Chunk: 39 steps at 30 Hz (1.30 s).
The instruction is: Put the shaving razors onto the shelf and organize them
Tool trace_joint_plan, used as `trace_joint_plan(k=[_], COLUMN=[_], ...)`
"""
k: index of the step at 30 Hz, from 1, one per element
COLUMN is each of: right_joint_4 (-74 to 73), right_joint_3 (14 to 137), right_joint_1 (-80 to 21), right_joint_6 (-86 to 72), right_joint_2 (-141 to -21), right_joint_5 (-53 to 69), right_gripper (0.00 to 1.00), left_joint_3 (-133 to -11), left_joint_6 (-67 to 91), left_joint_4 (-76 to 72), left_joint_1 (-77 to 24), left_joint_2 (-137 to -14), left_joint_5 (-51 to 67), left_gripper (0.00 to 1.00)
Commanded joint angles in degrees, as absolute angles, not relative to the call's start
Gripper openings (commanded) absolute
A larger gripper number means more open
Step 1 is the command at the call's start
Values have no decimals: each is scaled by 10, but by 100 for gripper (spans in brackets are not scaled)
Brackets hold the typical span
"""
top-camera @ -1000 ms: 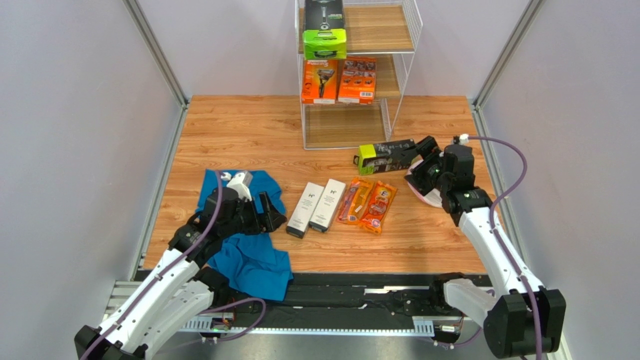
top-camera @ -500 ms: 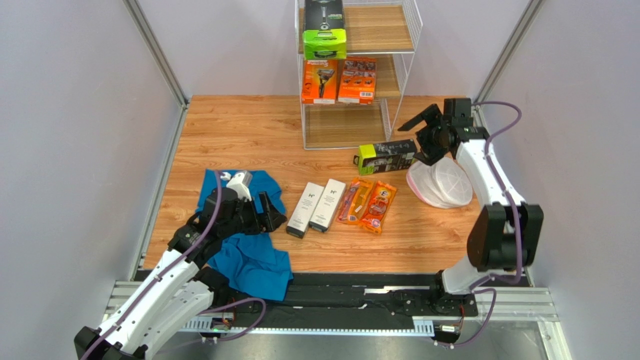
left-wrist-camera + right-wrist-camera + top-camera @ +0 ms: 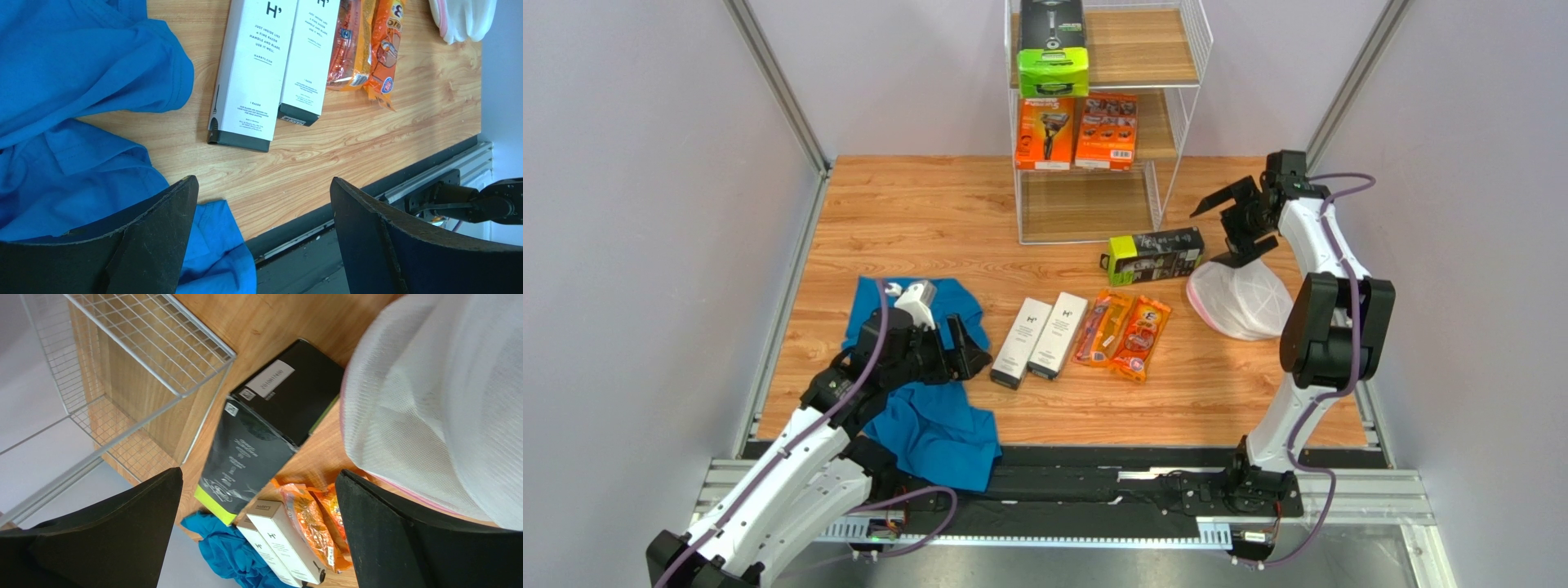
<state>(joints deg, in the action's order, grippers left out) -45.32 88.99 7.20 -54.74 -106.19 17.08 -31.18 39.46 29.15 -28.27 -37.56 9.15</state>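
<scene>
The left arm point(image 3: 795, 456) lies low at the near left, elbow bent, left gripper point(image 3: 967, 349) pointing right, jaws wide and empty. The right arm point(image 3: 1326, 321) stands tall at the right, right gripper point(image 3: 1210, 237) far out, gaping leftward, empty

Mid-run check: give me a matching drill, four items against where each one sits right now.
Items:
1. orange boxes
2. white boxes
3. black box
4. blue cloth

Places:
A. beside the left gripper
B. on the table, by the foot of the shelf
C. shelf's middle tier
D. next to the blister packs

Pairs: 1-C, 2-D, 3-B, 4-A
</scene>
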Motion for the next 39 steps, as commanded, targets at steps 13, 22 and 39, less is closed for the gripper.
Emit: trace_joint_plan(k=[13, 22, 39], right_joint_4=[-456, -460, -415], right_joint_3=[962, 993, 959], right_joint_1=[69, 69, 69], right_joint_6=[-552, -558, -542], right_joint_2=[-1163, -1205, -1238], right_joint_5=[242, 259, 311], right_gripper=[100, 99, 40], left_joint_3=[-306, -302, -298], left_joint_6=[385, 386, 387], left_joint_4=[267, 268, 285], left_joint_1=[-283, -283, -283], left_joint_2=[-375, -372, -348], left_joint_5=[95, 91, 84], left_gripper=[87, 87, 87])
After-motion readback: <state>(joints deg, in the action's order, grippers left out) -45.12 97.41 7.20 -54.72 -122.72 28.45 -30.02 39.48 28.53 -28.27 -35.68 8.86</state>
